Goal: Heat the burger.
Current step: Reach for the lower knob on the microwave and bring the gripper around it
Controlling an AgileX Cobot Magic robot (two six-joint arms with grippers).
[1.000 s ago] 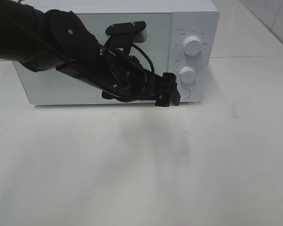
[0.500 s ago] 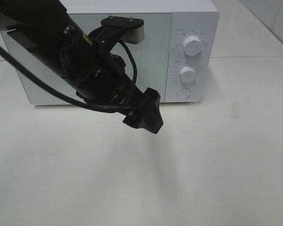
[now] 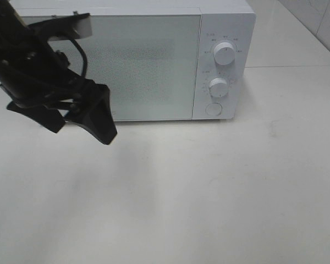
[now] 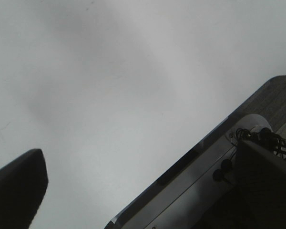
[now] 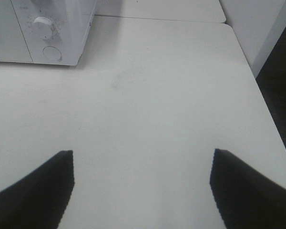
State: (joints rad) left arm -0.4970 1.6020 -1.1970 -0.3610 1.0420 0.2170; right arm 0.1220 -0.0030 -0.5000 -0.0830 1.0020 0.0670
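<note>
Left pincer (image 3: 80,129), jaws apart and empty, hangs before the closed microwave (image 3: 154,60) on the tabletop (image 3: 220,187); right pincer (image 5: 142,191) likewise apart, empty. Burger's whereabouts cannot be told.

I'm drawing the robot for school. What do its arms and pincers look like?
The left arm is black and chunky, with a black cable looping beside it and a pale camera block. The left gripper and right gripper have black, wedge-shaped fingers.
</note>
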